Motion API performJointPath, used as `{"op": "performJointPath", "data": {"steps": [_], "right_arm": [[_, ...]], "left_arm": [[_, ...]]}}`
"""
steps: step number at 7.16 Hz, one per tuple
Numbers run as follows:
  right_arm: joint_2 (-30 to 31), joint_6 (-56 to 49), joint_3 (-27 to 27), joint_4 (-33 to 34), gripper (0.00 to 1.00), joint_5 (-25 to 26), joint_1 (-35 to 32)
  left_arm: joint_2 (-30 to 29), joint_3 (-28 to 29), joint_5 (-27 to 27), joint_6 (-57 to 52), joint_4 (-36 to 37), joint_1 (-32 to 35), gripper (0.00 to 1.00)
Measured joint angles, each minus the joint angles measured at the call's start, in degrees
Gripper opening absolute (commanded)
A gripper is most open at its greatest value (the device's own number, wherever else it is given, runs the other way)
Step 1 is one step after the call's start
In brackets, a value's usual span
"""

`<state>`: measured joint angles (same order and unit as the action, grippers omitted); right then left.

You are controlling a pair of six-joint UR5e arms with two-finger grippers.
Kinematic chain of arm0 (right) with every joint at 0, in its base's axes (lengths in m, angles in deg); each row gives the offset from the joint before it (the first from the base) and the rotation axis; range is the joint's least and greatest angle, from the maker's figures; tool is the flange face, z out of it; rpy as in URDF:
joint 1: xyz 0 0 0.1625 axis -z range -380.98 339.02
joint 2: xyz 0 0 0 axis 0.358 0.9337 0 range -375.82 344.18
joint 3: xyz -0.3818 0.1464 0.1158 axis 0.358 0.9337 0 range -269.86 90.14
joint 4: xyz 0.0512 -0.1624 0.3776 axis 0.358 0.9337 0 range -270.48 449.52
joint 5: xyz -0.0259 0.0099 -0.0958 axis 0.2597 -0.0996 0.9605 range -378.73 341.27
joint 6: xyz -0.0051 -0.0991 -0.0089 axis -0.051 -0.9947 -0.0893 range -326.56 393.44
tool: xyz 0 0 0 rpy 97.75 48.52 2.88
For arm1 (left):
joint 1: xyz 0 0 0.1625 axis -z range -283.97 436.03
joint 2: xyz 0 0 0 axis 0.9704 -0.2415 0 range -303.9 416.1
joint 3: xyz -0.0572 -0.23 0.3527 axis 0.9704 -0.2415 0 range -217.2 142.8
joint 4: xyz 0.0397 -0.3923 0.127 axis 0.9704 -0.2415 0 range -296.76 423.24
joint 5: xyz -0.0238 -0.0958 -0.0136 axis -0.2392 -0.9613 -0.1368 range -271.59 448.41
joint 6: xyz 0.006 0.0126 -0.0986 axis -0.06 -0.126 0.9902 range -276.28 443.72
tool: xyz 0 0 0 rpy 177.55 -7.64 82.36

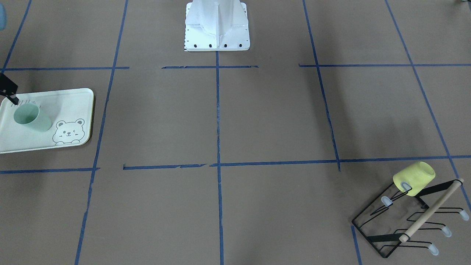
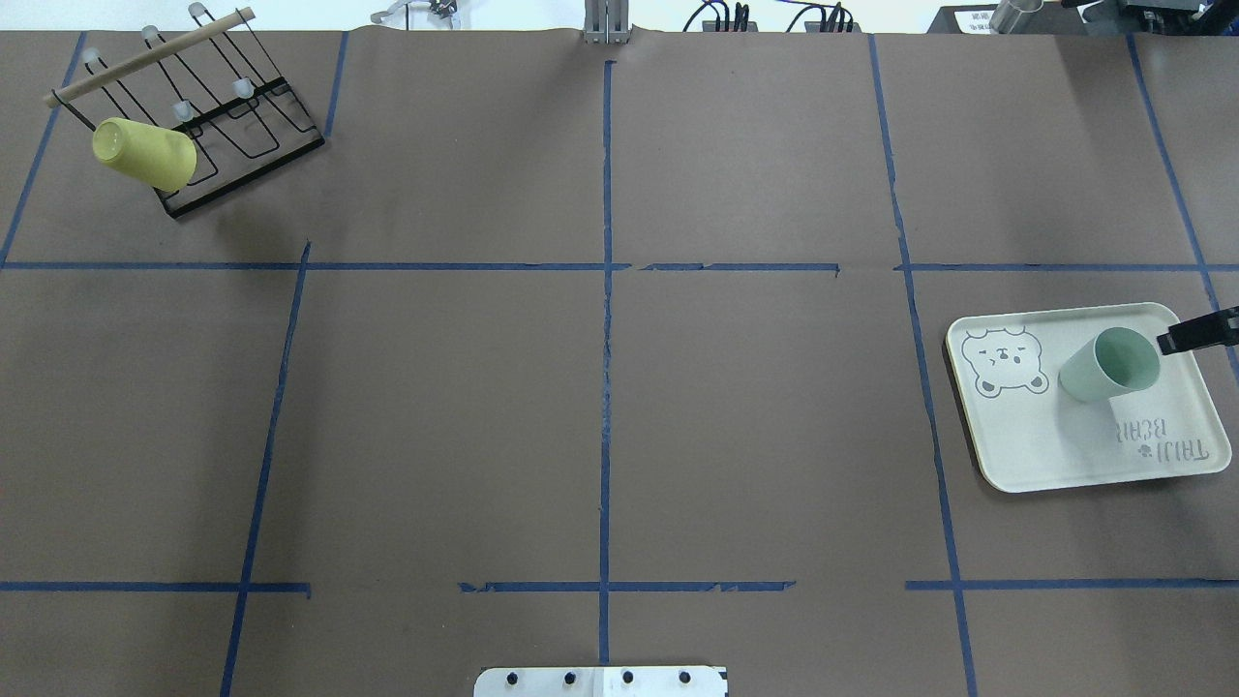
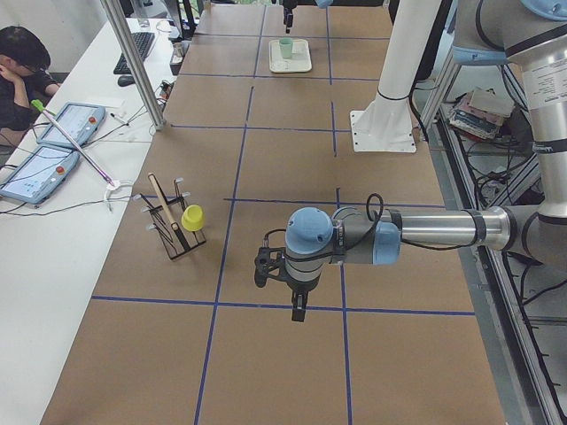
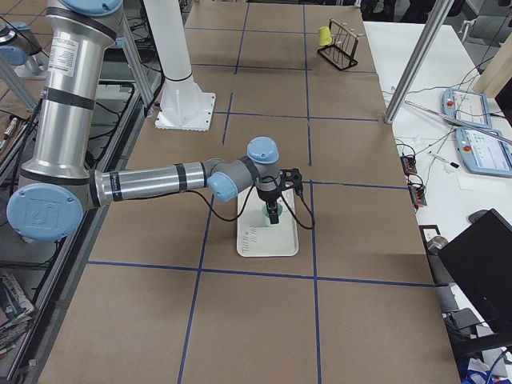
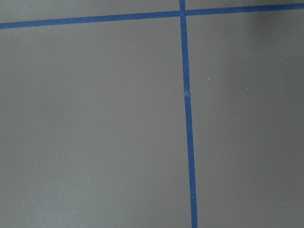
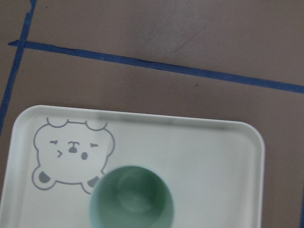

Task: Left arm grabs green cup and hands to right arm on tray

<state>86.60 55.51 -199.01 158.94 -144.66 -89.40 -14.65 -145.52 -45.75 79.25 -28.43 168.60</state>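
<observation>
The green cup [image 1: 31,117] stands upright on the tray [image 1: 70,103], next to the bear drawing, and also shows in the overhead view [image 2: 1110,364] and the right wrist view [image 6: 132,197]. The right gripper [image 2: 1195,334] hangs just above the cup and tray [image 2: 1045,445]. Only a black fingertip [image 1: 11,94] shows at the frame edge, so I cannot tell whether it is open or shut. In the right side view the gripper [image 4: 274,212] hides part of the cup. The left gripper [image 3: 299,308] points down over bare table, far from the tray, and I cannot tell its state. The left wrist view shows only table and tape.
A pale yellow cup [image 2: 143,153] hangs on a black wire rack [image 2: 232,126] at the table's far left corner. The white robot base [image 1: 217,25] stands at the near middle edge. Blue tape lines grid the brown table. An operator [image 3: 22,62] sits at a side desk.
</observation>
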Motion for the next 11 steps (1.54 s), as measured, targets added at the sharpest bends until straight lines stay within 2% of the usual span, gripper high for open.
{"op": "performJointPath", "data": {"steps": [2,3,7,11], "right_arm": [[0.67,-19.93,-1.65,13.60,1.00,-3.40,-10.90],[1.79,-25.03,-1.72,17.56,1.00,-4.45,-14.00],[3.39,-26.80,0.01,19.70,1.00,-9.08,-15.92],[3.24,-26.82,0.21,19.70,1.00,-9.76,-15.95]], "left_arm": [[0.04,0.28,0.13,-0.24,-0.08,0.00,1.00],[0.14,0.52,0.12,-0.23,-0.02,0.02,1.00],[-0.03,-0.12,0.47,-0.35,0.03,0.02,1.00],[-0.26,-0.42,0.40,-0.36,0.31,-0.02,1.00]]}}
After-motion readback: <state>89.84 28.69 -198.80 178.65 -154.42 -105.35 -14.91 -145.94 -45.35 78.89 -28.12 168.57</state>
